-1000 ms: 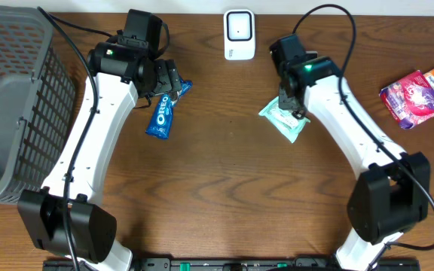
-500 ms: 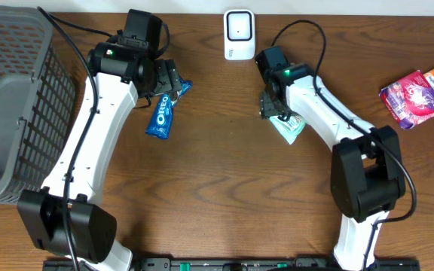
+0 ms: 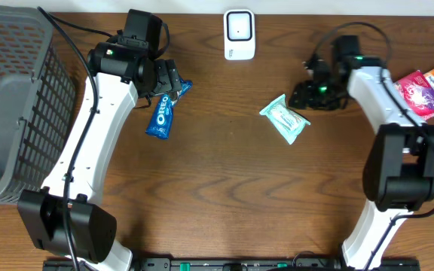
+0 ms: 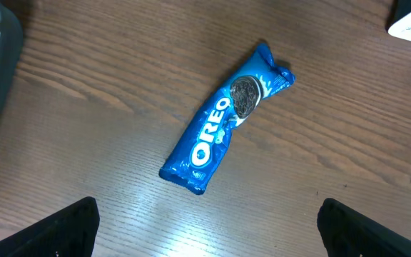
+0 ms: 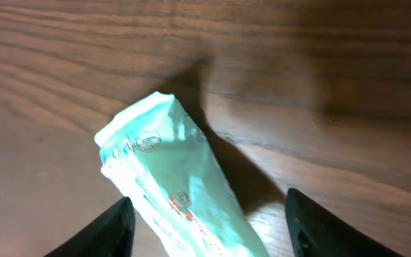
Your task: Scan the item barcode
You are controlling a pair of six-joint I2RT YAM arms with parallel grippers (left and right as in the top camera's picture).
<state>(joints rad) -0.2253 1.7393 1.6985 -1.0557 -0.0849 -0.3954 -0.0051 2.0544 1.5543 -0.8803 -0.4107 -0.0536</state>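
The right gripper (image 3: 301,96) had its jaws partway apart with nothing in them. The crinkly mint-green packet (image 3: 285,120) just lay loose on the wood-grain table (image 3: 224,188), right beside that gripper and a bit below-right of the rounded white scanner (image 3: 239,34). The left gripper (image 4: 207,207) hung spread wide over the glossy blue Oreo pack (image 4: 223,121), a long pillow-shaped wrapper lying flat, so I'd guess it was lined up for a pick.
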